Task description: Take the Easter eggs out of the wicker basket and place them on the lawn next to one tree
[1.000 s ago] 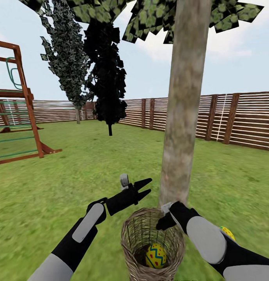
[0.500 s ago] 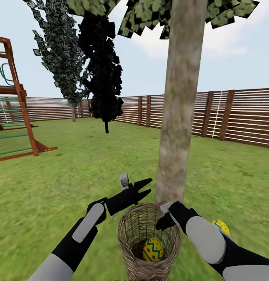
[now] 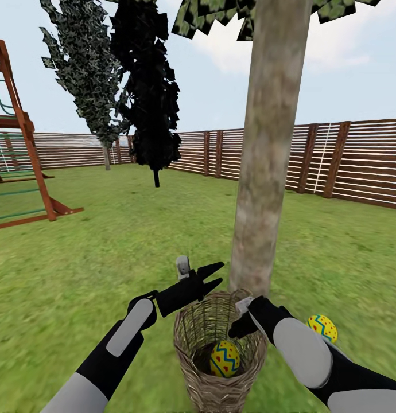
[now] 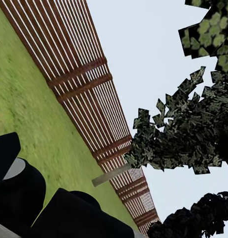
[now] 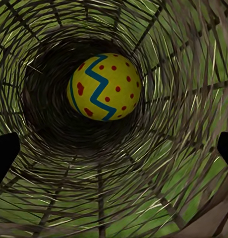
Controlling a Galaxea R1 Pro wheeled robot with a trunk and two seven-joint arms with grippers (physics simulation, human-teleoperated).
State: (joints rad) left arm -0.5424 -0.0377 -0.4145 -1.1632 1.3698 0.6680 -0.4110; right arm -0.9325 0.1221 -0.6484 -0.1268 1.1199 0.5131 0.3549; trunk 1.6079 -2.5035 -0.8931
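Directly below my right hand (image 3: 244, 321), the wicker basket (image 3: 193, 338) stands open-mouthed on the lawn (image 3: 106, 252); my two fingertips (image 5: 5, 151) sit wide apart at either side of the wrist view, holding nothing. Deeper down, one Easter egg (image 5: 105, 87) lies on the basket floor, roughly centred between my fingers. To do this reach well I judge that I should lower the hand straight along the basket's axis, keep the fingers clear of the woven wall, and close across the egg's broad middle so that it does not slip. Just outside the basket, beside my right forearm, a second egg (image 3: 322, 328) rests on the grass. Across the rim, my left hand (image 3: 212, 275) hovers with its fingers parted and empty, close to the basket's edge. Just beyond the basket rises the tree (image 3: 267, 172), its trunk base near both eggs. Farther off stands the fence (image 3: 347, 166).
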